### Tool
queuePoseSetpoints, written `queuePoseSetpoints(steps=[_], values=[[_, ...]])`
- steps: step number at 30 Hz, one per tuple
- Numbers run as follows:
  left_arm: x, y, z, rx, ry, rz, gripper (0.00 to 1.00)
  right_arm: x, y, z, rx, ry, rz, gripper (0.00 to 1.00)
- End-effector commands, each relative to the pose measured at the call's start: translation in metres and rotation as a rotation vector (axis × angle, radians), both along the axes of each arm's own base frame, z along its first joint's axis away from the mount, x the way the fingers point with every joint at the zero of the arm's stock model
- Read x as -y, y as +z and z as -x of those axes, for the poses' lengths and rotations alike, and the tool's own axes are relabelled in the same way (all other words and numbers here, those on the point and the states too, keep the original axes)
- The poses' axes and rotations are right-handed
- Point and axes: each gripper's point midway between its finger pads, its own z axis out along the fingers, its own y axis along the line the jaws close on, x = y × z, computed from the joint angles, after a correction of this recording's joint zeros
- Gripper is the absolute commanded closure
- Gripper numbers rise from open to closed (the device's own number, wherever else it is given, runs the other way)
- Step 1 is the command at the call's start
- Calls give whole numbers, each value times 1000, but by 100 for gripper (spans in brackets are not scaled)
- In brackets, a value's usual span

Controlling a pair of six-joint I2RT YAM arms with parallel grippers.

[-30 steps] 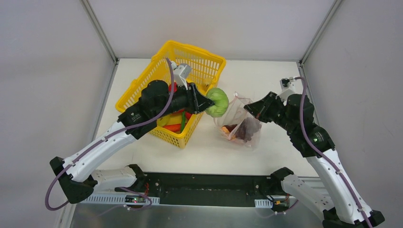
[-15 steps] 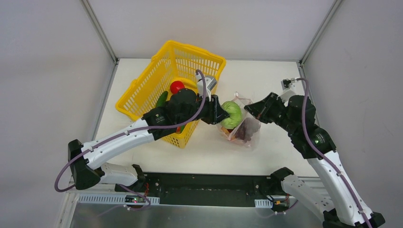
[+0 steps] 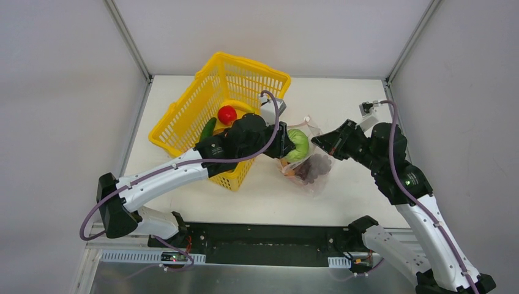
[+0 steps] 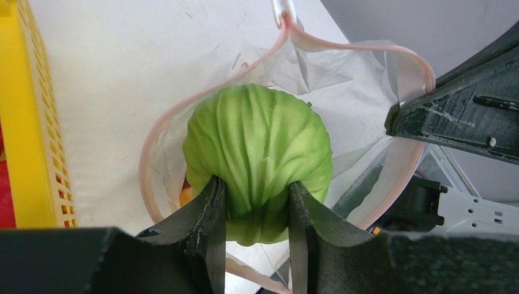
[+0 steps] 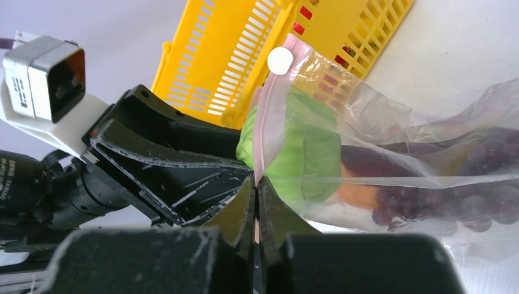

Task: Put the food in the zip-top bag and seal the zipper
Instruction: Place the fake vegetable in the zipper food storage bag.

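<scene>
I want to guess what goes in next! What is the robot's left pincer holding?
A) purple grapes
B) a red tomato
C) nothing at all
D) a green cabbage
D: the left pincer is clamped on the green cabbage, right at the open mouth of the bag.

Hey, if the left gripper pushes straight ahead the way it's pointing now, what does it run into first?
Holding the cabbage, the left gripper points into the open mouth of the zip-top bag; the cabbage would likely meet the grapes already inside first, though depth is unclear.
</scene>
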Motion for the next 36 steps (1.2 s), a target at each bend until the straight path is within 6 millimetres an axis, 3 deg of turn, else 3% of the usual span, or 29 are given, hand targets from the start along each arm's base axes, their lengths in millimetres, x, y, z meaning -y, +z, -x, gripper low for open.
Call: queuePoseSetpoints(steps=[1, 5, 7, 9, 11, 13, 16, 21, 25, 28, 31, 36], values=[[13, 40, 0, 82, -25, 89, 100, 1, 33, -8, 76, -55, -126, 100], [23, 40, 0, 88, -36, 107, 93, -3, 35, -10, 65, -67, -194, 100], [27, 34, 0, 65, -42, 80, 78, -4, 36, -11, 59, -70, -209, 100], [28, 30, 0, 66, -50, 48, 71, -1, 36, -14, 59, -95, -213, 100], [23, 29, -1, 83, -46, 27, 58, 5, 37, -16, 66, -134, -219, 100], [13, 33, -3, 99, -18, 7, 31, 11, 39, -18, 78, -171, -221, 100], [3, 46, 1, 127, -22, 10, 15, 19, 37, -22, 85, -219, -200, 100], [-7, 60, 6, 161, -39, 4, 5, 39, 38, -32, 118, -329, -148, 100], [-9, 64, 10, 164, -51, 13, 4, 44, 44, -33, 133, -357, -148, 100], [-18, 62, 7, 170, -13, 13, 4, 63, 53, -35, 167, -452, -147, 100], [-29, 51, -2, 156, 64, -19, 4, 67, 59, -34, 168, -473, -160, 100], [-21, 25, -15, 52, 110, -72, 4, 53, 57, -30, 143, -396, -161, 100]])
